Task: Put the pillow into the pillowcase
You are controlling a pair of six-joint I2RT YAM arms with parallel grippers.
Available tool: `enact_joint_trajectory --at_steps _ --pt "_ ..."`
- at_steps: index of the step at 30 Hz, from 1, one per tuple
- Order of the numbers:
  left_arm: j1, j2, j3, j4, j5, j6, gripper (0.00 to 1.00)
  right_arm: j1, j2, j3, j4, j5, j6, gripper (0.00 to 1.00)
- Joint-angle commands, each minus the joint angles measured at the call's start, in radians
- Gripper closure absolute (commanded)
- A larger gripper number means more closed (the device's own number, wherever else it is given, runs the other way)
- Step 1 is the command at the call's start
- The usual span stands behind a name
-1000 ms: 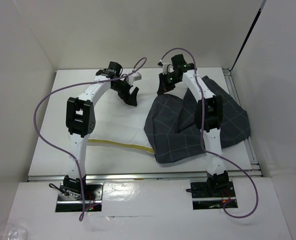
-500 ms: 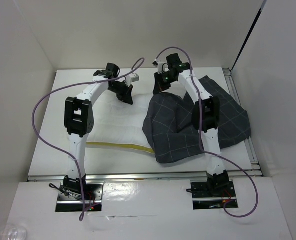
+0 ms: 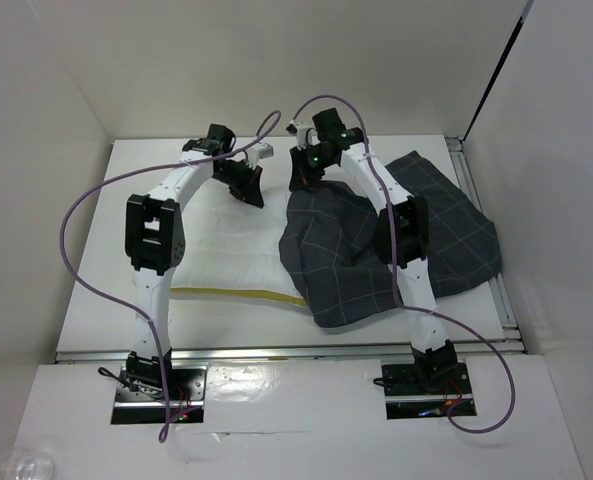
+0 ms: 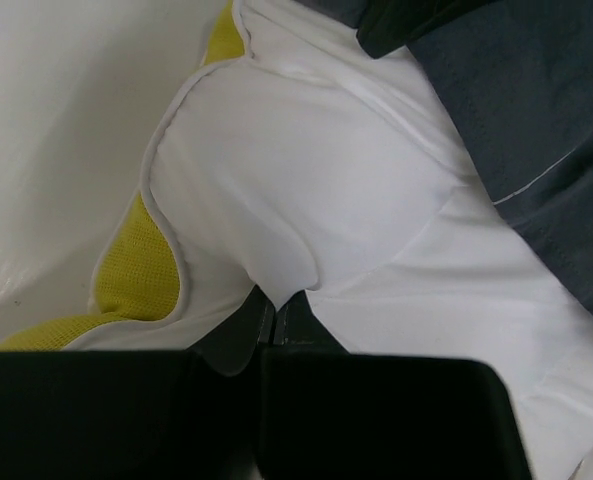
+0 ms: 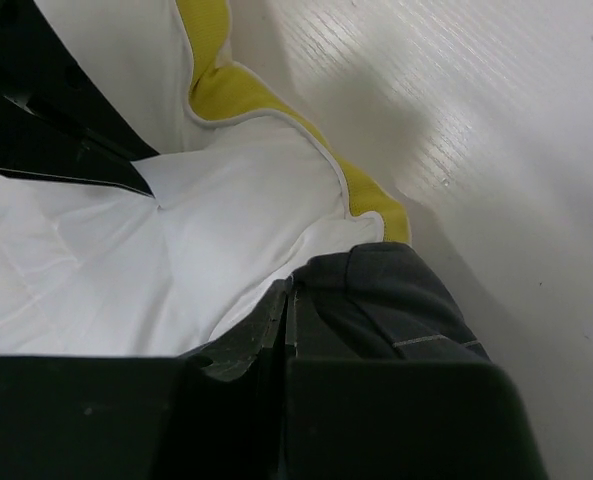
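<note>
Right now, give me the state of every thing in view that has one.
pillow: flat on the table, right end covered by the pillowcase, rest bare.
pillowcase: crumpled, draped over the pillow's right end.
left gripper: shut, pinching the pillow's far edge.
right gripper: shut on the pillowcase's edge.

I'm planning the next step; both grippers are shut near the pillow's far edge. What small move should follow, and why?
Probably the right gripper should draw the pillowcase edge it pinches leftward over the pillow, while the left gripper holds the pillow's far edge: most of the pillow lies uncovered.
</note>
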Motion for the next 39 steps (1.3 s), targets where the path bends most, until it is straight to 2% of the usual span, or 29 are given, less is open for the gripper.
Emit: enact_joint_trajectory --at_steps 1,7,10,14,19,22,25,27,30,35,39 --pt "-0.035 -0.083 -0.001 0.111 0.154 -0.081 1.0 0.056 0.003 0.042 0.1 -0.145 0.09 1.0" --pt "-0.055 -0.177 0.016 0.158 0.209 -0.15 1.0 0.074 -0.043 0.045 0.177 -0.26 0.13 0.99" --pt "-0.064 -0.216 -0.025 0.158 0.22 -0.159 1.0 0.074 -0.078 -0.013 0.246 -0.271 0.13 0.99" --pt "-0.074 -0.29 -0.082 0.174 0.241 -0.168 1.0 0.074 -0.078 0.022 0.277 -0.28 0.165 0.97" --pt "-0.12 -0.349 -0.163 0.195 0.215 -0.159 1.0 0.074 -0.107 0.051 0.356 -0.382 0.276 0.95" --pt "-0.121 -0.358 -0.212 0.218 0.194 -0.147 1.0 0.084 -0.153 0.004 0.4 -0.421 0.285 0.94" --pt "-0.121 -0.367 -0.232 0.258 0.175 -0.156 1.0 0.093 -0.165 -0.016 0.4 -0.433 0.265 0.94" --pt "-0.121 -0.356 -0.222 0.258 0.175 -0.165 1.0 0.093 -0.178 -0.049 0.371 -0.418 0.244 0.9" --pt "-0.121 -0.356 -0.213 0.258 0.166 -0.165 1.0 0.081 -0.187 -0.069 0.332 -0.39 0.199 1.0" --pt "-0.121 -0.365 -0.231 0.286 0.143 -0.165 1.0 0.071 -0.165 -0.024 0.256 -0.381 0.179 1.0" --pt "-0.121 -0.375 -0.249 0.307 0.093 -0.184 1.0 0.103 -0.191 -0.061 0.161 -0.395 0.113 0.99"
